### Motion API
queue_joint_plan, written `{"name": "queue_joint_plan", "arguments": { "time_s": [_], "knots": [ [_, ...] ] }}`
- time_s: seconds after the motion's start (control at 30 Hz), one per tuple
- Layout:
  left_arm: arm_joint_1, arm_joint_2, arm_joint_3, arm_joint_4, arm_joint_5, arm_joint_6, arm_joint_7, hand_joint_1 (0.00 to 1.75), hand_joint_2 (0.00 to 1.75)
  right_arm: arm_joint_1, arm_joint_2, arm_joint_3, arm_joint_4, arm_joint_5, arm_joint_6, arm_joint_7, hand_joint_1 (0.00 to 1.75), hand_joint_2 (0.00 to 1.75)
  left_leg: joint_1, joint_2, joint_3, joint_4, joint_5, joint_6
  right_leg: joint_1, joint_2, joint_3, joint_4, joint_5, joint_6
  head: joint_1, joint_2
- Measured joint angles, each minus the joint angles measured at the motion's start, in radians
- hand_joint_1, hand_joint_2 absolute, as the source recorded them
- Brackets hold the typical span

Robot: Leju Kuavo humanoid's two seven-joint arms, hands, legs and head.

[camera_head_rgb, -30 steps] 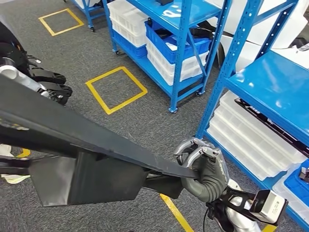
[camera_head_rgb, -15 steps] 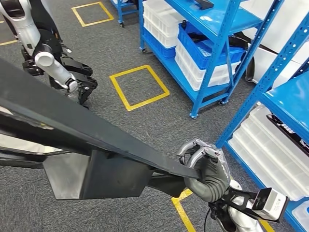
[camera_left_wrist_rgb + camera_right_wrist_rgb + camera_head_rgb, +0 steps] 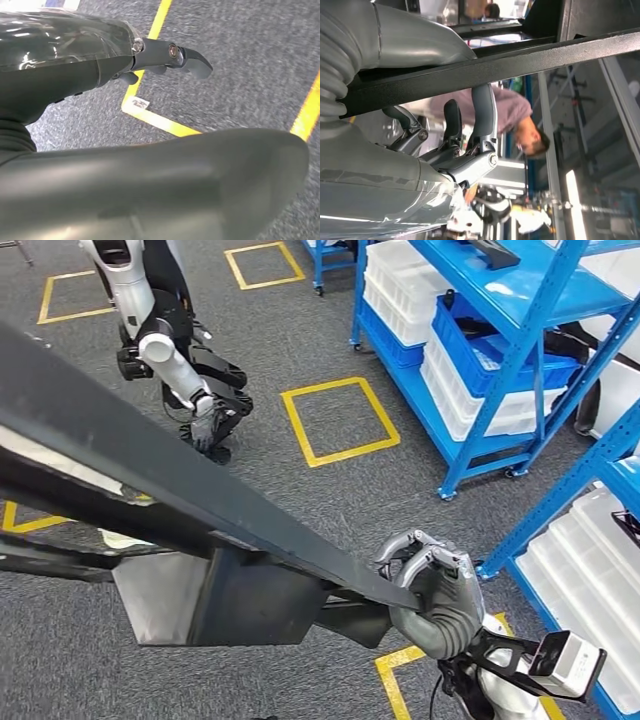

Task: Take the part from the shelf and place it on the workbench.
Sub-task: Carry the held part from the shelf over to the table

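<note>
Looking down from the head view, you see the right hand (image 3: pixel 432 602) closed around the near edge of a long black part (image 3: pixel 189 510), with the thumb under the edge and the fingers (image 3: pixel 423 558) curled over the top. The part runs across the picture from this hand up toward the left side, above the grey carpet floor (image 3: pixel 317 360), and a dark box-like section hangs under its middle. In the right wrist view the same hand (image 3: pixel 433 150) has its fingers hooked over the thin black edge of the part (image 3: pixel 490 65). In the left wrist view, the left hand (image 3: pixel 113 60) has its fingers stretched out above the floor, and a wide dark shape lies below it; whether this hand holds the part, you cannot tell. Blue shelves (image 3: pixel 521 370) with white bins stand at the right. Another robot (image 3: pixel 162 330) stands near a yellow square (image 3: pixel 340 420) on the floor.
</note>
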Motion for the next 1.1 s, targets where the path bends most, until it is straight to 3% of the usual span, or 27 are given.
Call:
{"name": "queue_joint_plan", "arguments": {
  "time_s": [0.07,0.1,0.17,0.23,0.3,0.37,0.43,0.47,0.5,0.53,0.6,0.67,0.73,0.8,0.87,0.93,0.97,1.0,1.03,1.1],
  "knots": [
    [-0.002,-0.002,0.002,0.000,0.000,-0.001,-0.004,0.00,0.00,-0.001,0.000,0.000,0.000,0.002,0.000,0.002,1.75,1.75,0.005,0.031,0.075,-0.136,0.061,-0.008,0.000,-0.021,0.008,0.001,-0.007,0.011,0.000,0.000],
    [-0.004,-0.004,0.003,0.000,0.000,-0.003,-0.006,0.00,0.00,-0.002,0.001,0.000,-0.001,0.002,0.000,0.004,1.75,1.75,0.003,0.044,0.103,-0.190,0.079,-0.004,0.001,-0.029,0.011,0.003,-0.012,0.018,0.000,0.000],
    [-0.007,-0.008,0.004,0.000,0.000,-0.007,-0.009,0.00,0.00,-0.004,0.002,0.001,-0.001,0.002,0.000,0.007,1.75,1.75,-0.005,0.052,0.120,-0.229,0.082,0.010,0.004,-0.043,0.015,0.005,-0.017,0.031,0.001,0.000],
    [-0.004,-0.009,0.005,0.000,0.000,-0.009,-0.010,0.00,0.00,-0.005,0.004,0.002,-0.001,0.001,0.000,0.010,1.75,1.75,-0.009,0.033,0.117,-0.230,0.084,0.029,-0.001,-0.050,0.019,0.003,-0.020,0.043,0.002,0.000],
    [-0.002,-0.010,0.005,0.001,0.000,-0.007,-0.010,0.00,0.00,-0.006,0.005,0.003,-0.001,-0.003,0.000,0.012,1.75,1.75,-0.009,0.017,0.117,-0.232,0.087,0.043,-0.008,-0.018,0.009,0.035,-0.050,0.050,0.002,0.000],
    [-0.006,-0.011,0.004,0.001,0.000,-0.003,-0.007,0.00,0.00,-0.005,0.005,0.004,-0.001,-0.007,0.000,0.013,1.75,1.75,-0.012,0.000,0.117,-0.233,0.088,0.054,-0.009,0.028,-0.043,0.150,-0.114,0.047,0.002,0.000],
    [-0.009,-0.014,0.004,0.001,0.000,0.004,-0.003,0.00,0.00,-0.003,0.005,0.004,0.000,-0.009,0.000,0.016,1.75,1.75,-0.019,-0.022,0.116,-0.233,0.089,0.060,-0.005,0.045,-0.108,0.281,-0.159,0.040,0.002,0.000],
    [-0.009,-0.016,0.004,0.001,0.000,0.006,-0.001,0.00,0.00,-0.003,0.005,0.004,0.000,-0.009,0.000,0.017,1.75,1.75,-0.022,-0.035,0.117,-0.233,0.089,0.061,-0.002,0.048,-0.123,0.303,-0.155,0.035,0.002,0.000],
    [-0.009,-0.017,0.004,0.001,0.000,0.007,-0.001,0.00,0.00,-0.003,0.005,0.004,0.000,-0.010,0.000,0.017,1.75,1.75,-0.025,-0.047,0.118,-0.233,0.089,0.062,0.001,0.051,-0.120,0.285,-0.132,0.030,0.002,0.000],
    [-0.009,-0.017,0.004,0.001,0.000,0.008,-0.001,0.00,0.00,-0.004,0.005,0.004,0.000,-0.010,0.000,0.018,1.75,1.75,-0.027,-0.060,0.119,-0.233,0.089,0.062,0.005,0.060,-0.098,0.231,-0.093,0.023,0.002,0.000],
    [-0.010,-0.020,0.004,0.001,0.000,0.009,-0.001,0.00,0.00,-0.005,0.005,0.004,-0.001,-0.011,0.000,0.018,1.75,1.75,-0.029,-0.085,0.120,-0.232,0.090,0.061,0.011,0.104,-0.044,0.096,-0.022,0.010,0.002,0.000],
    [-0.011,-0.024,0.004,0.001,0.000,0.009,-0.001,0.00,0.00,-0.007,0.005,0.004,-0.001,-0.018,0.002,0.018,1.75,1.75,-0.027,-0.107,0.113,-0.230,0.093,0.056,0.014,0.131,-0.017,0.029,0.000,0.004,0.002,0.000],
    [-0.007,-0.024,0.004,0.001,0.000,0.009,-0.003,0.00,0.00,-0.010,0.005,0.005,-0.002,-0.025,0.006,0.019,1.75,1.75,-0.023,-0.123,0.106,-0.230,0.097,0.047,0.014,0.115,-0.013,0.018,0.001,0.002,0.001,0.000],
    [-0.003,-0.024,0.004,0.002,0.000,0.006,-0.007,0.00,0.00,-0.012,0.006,0.007,-0.002,-0.028,0.007,0.019,1.75,1.75,-0.025,-0.088,0.094,-0.209,0.079,0.039,0.011,0.091,-0.008,0.007,0.006,-0.006,0.001,0.000],
    [-0.007,-0.023,0.004,0.002,0.000,0.001,-0.012,0.00,0.00,-0.011,0.006,0.009,-0.003,-0.030,0.008,0.019,1.75,1.75,-0.026,-0.032,0.051,-0.117,0.024,0.029,0.009,0.062,-0.005,0.002,0.008,-0.011,0.000,0.000],
    [-0.012,-0.025,0.004,0.002,0.000,-0.002,-0.015,0.00,0.00,-0.010,0.007,0.010,-0.003,-0.031,0.008,0.019,1.75,1.75,-0.017,-0.012,-0.007,0.007,-0.027,0.019,0.009,0.034,-0.005,0.002,0.007,-0.011,0.000,0.000],
    [-0.012,-0.025,0.004,0.002,0.000,-0.002,-0.015,0.00,0.00,-0.010,0.007,0.010,-0.003,-0.031,0.008,0.019,1.75,1.75,-0.013,-0.008,-0.020,0.037,-0.032,0.014,0.009,0.021,-0.005,0.002,0.005,-0.010,0.000,0.000],
    [-0.010,-0.026,0.004,0.002,0.000,-0.002,-0.016,0.00,0.00,-0.010,0.007,0.010,-0.003,-0.031,0.008,0.019,1.75,1.75,-0.008,-0.004,-0.014,0.029,-0.018,0.010,0.009,0.009,-0.005,0.002,0.004,-0.008,0.000,0.000],
    [-0.008,-0.025,0.004,0.002,0.000,-0.002,-0.016,0.00,0.00,-0.010,0.007,0.010,-0.003,-0.031,0.008,0.019,1.75,1.75,-0.005,0.003,0.013,-0.019,0.011,0.007,0.008,-0.002,-0.002,0.003,0.002,-0.005,0.000,0.000],
    [-0.008,-0.025,0.004,0.002,0.000,-0.002,-0.017,0.00,0.00,-0.010,0.007,0.010,-0.003,-0.032,0.010,0.019,1.75,1.75,-0.005,0.041,0.086,-0.155,0.064,0.004,0.010,-0.021,0.004,0.004,-0.005,0.005,0.000,0.000]
  ]
}}
